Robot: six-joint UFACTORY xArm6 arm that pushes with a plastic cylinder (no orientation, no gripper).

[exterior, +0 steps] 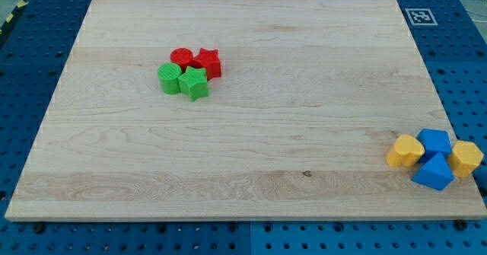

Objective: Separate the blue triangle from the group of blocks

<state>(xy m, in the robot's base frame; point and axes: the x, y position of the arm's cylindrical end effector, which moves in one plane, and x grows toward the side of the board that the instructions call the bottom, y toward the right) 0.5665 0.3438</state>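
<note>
The blue triangle (434,172) lies near the board's bottom right corner, at the view's right. It touches a blue block (434,141) just above it, a yellow block (405,150) on its left and another yellow block (466,157) on its right. These make one tight group. My tip does not show in the camera view, and no part of the rod is visible.
A second group sits at the upper left of the wooden board (243,202): a red round block (182,56), a red star (206,62), a green block (170,78) and a green star (194,83). A marker tag (419,16) lies off the board's top right corner.
</note>
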